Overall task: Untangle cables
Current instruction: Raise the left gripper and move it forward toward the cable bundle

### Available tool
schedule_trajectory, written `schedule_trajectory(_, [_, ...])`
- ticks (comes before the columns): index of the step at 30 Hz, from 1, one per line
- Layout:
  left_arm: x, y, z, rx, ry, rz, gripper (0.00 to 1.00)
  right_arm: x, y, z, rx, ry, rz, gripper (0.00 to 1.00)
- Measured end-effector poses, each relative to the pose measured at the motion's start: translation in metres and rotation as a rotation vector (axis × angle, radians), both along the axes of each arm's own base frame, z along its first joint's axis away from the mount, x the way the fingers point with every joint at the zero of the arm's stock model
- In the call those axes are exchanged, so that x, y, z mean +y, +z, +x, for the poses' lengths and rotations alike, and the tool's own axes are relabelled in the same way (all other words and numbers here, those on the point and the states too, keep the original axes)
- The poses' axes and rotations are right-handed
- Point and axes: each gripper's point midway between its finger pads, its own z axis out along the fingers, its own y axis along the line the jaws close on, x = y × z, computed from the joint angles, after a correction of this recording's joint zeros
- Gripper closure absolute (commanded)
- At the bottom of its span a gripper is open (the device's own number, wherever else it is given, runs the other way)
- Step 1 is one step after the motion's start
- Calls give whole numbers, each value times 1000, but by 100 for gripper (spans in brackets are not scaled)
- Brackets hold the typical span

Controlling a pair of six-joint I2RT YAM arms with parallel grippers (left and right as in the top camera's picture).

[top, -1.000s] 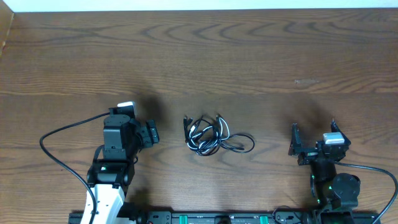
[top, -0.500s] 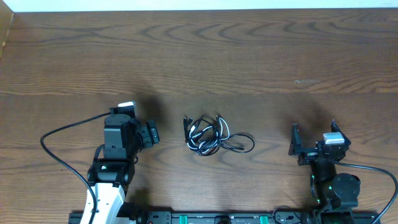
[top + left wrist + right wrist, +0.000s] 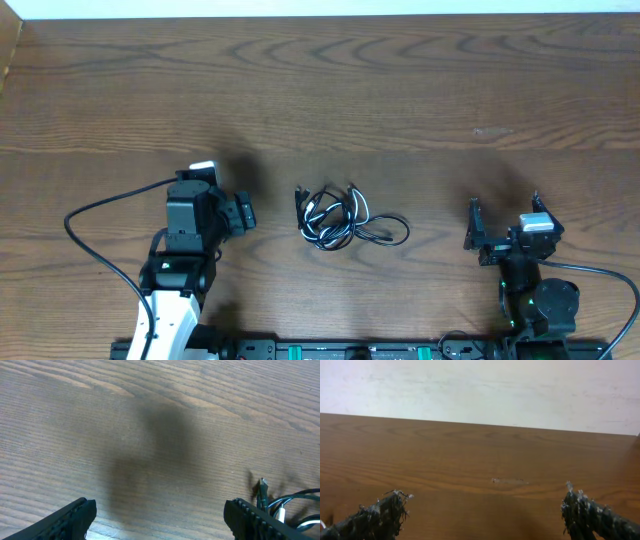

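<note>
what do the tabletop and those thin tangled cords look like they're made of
Brown tabletop: looks like wood or wood-look laminate, low sheen; long wavy grain lines run across it, but veneer or print cannot be told. Tangled bundle of thin black and white cables: probably plastic- or rubber-sheathed, smooth; they lie in loose soft loops. Plug ends too small to judge.

table [image 3: 400,90]: brown wood, clear grain, smooth, matt. cables [image 3: 338,225], near 6 o'clock of table centre: thin black and white plastic-looking sheath, slight sheen. left gripper [image 3: 160,517]: black, ribbed, matt. right gripper [image 3: 482,510]: black, rough, frayed-looking coating. wall [image 3: 480,390]: white, matt.
</note>
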Motion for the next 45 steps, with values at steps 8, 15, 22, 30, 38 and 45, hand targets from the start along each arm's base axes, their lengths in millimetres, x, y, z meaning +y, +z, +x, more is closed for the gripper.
schedule_trajectory(8, [0, -10, 1, 73, -3, 6, 13, 0, 0, 0, 0, 0, 0, 1])
schedule_trajectory(15, [0, -17, 10, 139, -2, 9, 13, 0, 0, 0, 0, 0, 0, 1])
schedule_trajectory(22, [-1, -23, 11, 182, -3, 11, 13, 0, 0, 0, 0, 0, 0, 1])
schedule_trajectory(30, [-1, -22, 12, 185, -3, 11, 13, 0, 0, 0, 0, 0, 0, 1])
schedule_trajectory(38, [-1, -22, 12, 185, -3, 11, 13, 0, 0, 0, 0, 0, 0, 1])
schedule_trajectory(45, [-1, -22, 12, 185, -3, 11, 13, 0, 0, 0, 0, 0, 0, 1])
